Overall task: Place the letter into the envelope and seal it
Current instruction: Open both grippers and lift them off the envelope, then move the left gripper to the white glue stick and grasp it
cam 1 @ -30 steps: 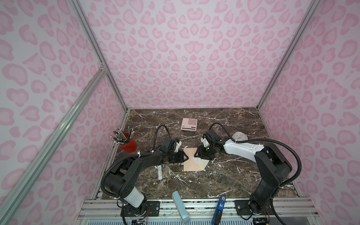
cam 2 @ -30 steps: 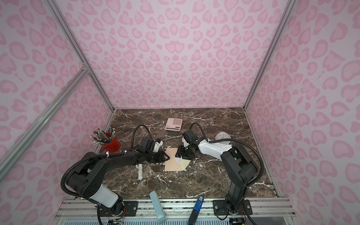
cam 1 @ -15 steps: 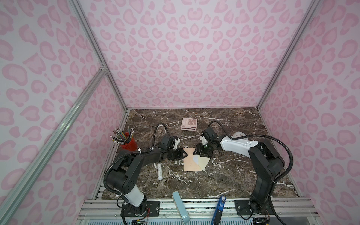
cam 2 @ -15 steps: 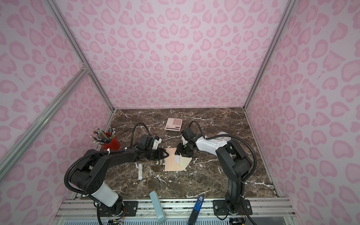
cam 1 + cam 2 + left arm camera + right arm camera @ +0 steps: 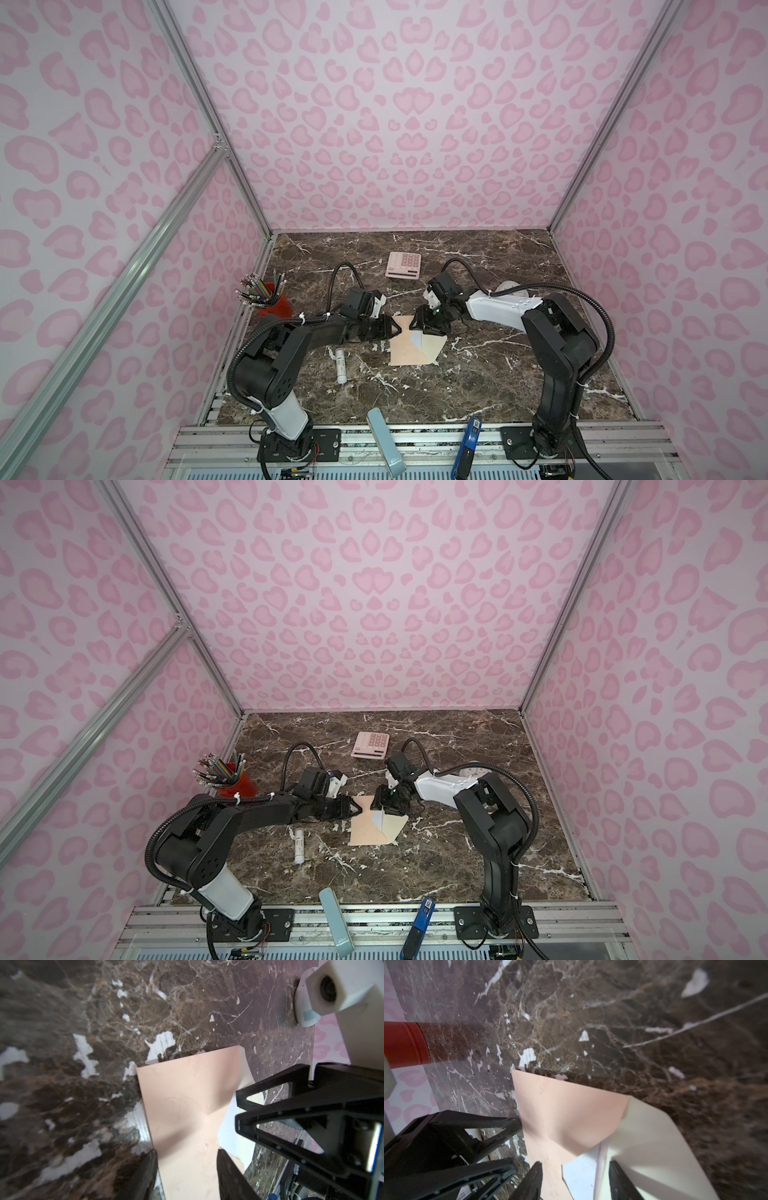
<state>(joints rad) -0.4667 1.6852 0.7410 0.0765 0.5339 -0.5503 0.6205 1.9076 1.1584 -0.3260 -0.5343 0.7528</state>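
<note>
Brown veined marble tabletop [image 5: 478, 386]. Near left: white cylindrical tube [image 5: 341, 365] lying flat. Centre: matte peach envelope [image 5: 407, 353] lying flat, pointed cream flap open to the right. Letter [image 5: 417, 341] is tucked in, a white sliver showing at the mouth. Left gripper [image 5: 187, 1152]: jaws half-parted over the far-left corner. Right gripper [image 5: 575, 1163]: jaws likewise parted over letter and flap. Far: pink slab calculator [image 5: 404, 265].

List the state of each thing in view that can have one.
envelope, flap open, unsealed.
letter, mostly tucked in the envelope, a white strip showing at the mouth.
left gripper, open, jaws astride the envelope's edge.
right gripper, open, over the letter's exposed strip.
calculator, lying flat, keys up.
pencil cup, upright, holding pencils.
white tube, lying on its side.
</note>
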